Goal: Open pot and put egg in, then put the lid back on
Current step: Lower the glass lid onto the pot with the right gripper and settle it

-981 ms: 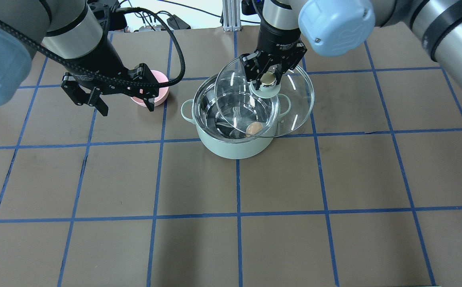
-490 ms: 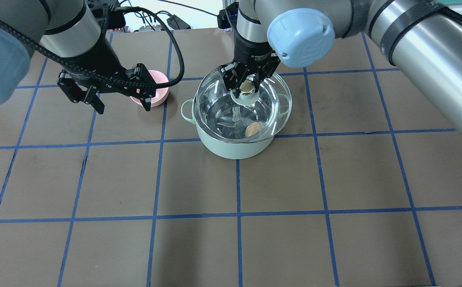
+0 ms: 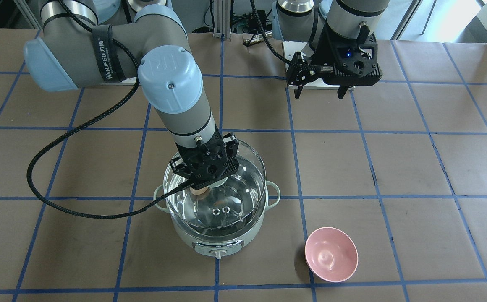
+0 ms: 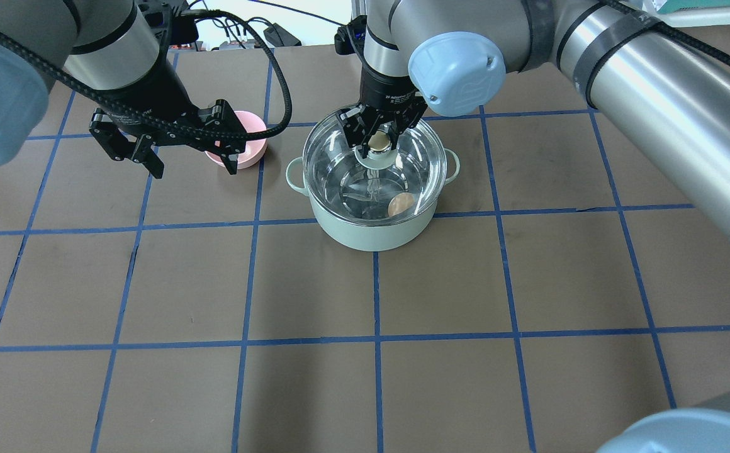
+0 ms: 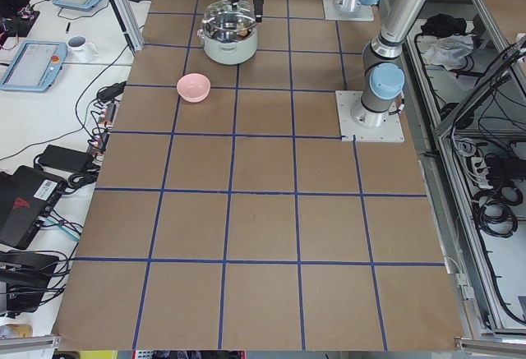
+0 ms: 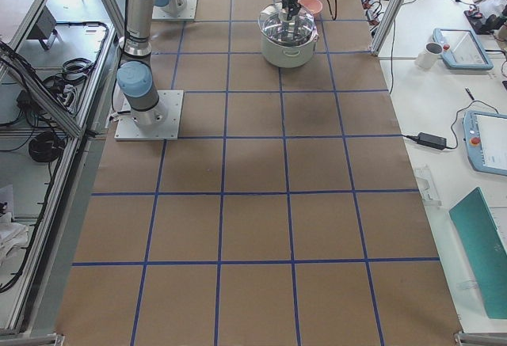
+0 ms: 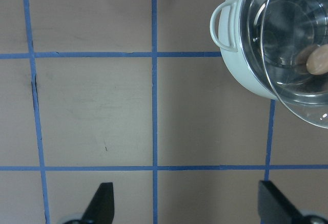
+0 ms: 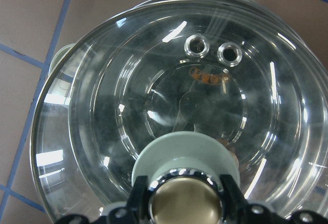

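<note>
The mint-green pot (image 4: pixel 371 234) stands at the table's far middle, knob (image 3: pixel 218 251) side away from the robot. The brown egg (image 4: pixel 401 204) lies inside it and also shows in the left wrist view (image 7: pixel 318 60). My right gripper (image 4: pixel 377 143) is shut on the tan knob (image 8: pixel 184 206) of the clear glass lid (image 4: pixel 340 165). It holds the lid over the pot's mouth, nearly centred. I cannot tell whether the lid rests on the rim. My left gripper (image 4: pixel 194 170) is open and empty, hovering left of the pot.
A pink bowl (image 4: pixel 253 148) sits left of the pot, partly behind my left gripper; it also shows in the front view (image 3: pixel 331 259). Brown paper with a blue tape grid (image 4: pixel 374 283) covers the table.
My right gripper has carried the lid leftward from beside the pot's right rim to over the pot's mouth. The left gripper has hardly moved. The egg stays in the pot.
</note>
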